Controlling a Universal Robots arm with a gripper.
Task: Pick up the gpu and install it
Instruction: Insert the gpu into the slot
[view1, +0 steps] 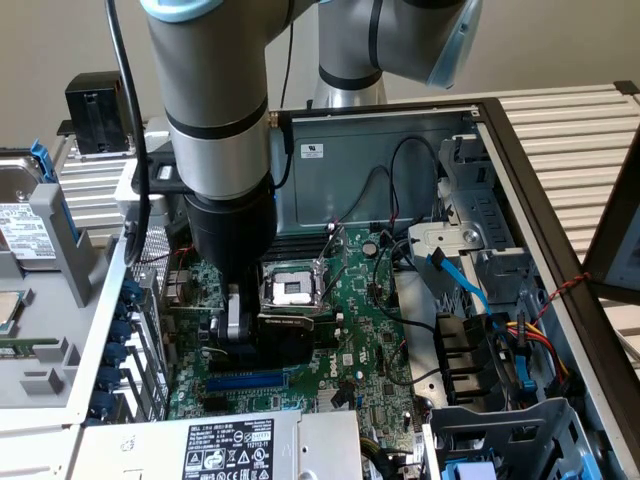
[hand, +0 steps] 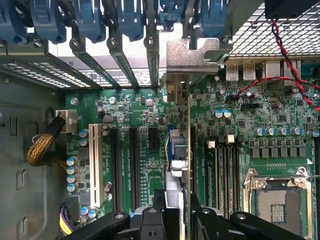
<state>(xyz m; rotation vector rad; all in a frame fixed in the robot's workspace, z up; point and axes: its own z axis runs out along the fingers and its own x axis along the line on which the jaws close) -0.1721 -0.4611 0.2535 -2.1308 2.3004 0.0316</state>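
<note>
On the exterior view's left, outside the case, a hard drive with a white label sits in a grey tray. Next along, the arm hangs straight down into the open case, over the left half of the motherboard. The gripper is clamped onto the gpu. From this side the gpu is just a black slab low over the board, tight against the near edge of the CPU socket. A blue slot lies between it and the PSU. Toward the case's right edge there's the drive cage, a blue cable and a bundle of coloured wires.

The wrist view adds the edge-on look. The gpu stands upright, pinched between the two black fingers, jaws closed down to the card's thickness. Its silver bracket is up against the case's rear wall, in among the blue slot clips. The card runs along the board between the black expansion slots and the memory slots. Can't tell if its lower edge is actually in a slot or just above one. You also get a white slot, a yellow braided cable off the board's edge beyond it, and a red-and-black twisted wire near the rear ports.
</note>
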